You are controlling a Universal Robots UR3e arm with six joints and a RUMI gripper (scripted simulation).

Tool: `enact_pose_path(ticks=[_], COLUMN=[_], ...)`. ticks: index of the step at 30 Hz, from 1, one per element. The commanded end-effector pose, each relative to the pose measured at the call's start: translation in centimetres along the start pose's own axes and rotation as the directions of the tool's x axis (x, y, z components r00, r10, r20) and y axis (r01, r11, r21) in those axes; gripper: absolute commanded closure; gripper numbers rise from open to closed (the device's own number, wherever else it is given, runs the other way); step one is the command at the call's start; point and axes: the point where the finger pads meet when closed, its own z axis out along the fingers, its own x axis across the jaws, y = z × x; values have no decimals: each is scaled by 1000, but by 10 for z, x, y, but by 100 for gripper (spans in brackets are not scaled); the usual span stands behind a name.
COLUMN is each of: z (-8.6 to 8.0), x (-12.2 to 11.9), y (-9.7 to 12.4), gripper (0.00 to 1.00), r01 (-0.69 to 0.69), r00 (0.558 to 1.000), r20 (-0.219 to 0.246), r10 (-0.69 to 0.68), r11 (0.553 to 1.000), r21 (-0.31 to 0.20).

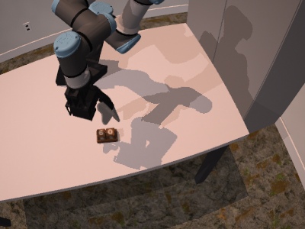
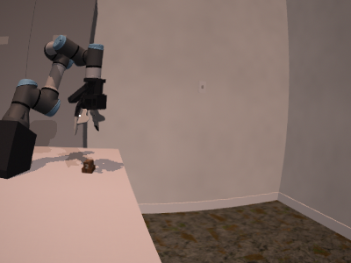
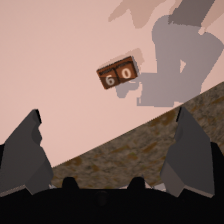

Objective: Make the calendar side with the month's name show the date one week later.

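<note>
A small brown tray [image 1: 107, 141] holds two brown cubes side by side. The left cube [image 1: 101, 133] [image 3: 110, 79] shows a white 6 in the wrist view; the right cube [image 1: 110, 132] [image 3: 126, 73] shows a white 0. Both look seated in the tray. The tray and cubes are seen end-on in the exterior view, where the near cube [image 2: 89, 166] has a pale mark too small to read. The month's name cannot be read. My gripper [image 2: 86, 131] [image 3: 108, 109] is open and empty, high above the table and off to one side of the tray. In the top view its body hides one finger.
The white table [image 1: 46, 153] [image 2: 88, 219] has its edge beyond the tray in the wrist view, with dark patterned floor [image 3: 115, 150] below. A grey cabinet [image 1: 236, 57] stands past the table's far end. Shadows of the arm lie beside the tray.
</note>
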Motion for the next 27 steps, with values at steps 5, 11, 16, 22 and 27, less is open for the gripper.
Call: enact_pose_path(ticks=[5, 11, 16, 22, 27], z=[5, 9, 12, 15, 18], x=[0, 0, 0, 0, 0], y=[1, 1, 1, 2, 2], gripper=[0, 0, 0, 0, 0], r01=[-201, -329, -413, -494, -569], r00=[980, 944, 911, 870, 823], r20=[9, 7, 6, 5, 4], r10=[201, 330, 413, 494, 569], r11=[980, 944, 911, 870, 823], r21=[-12, -13, -13, -14, -14])
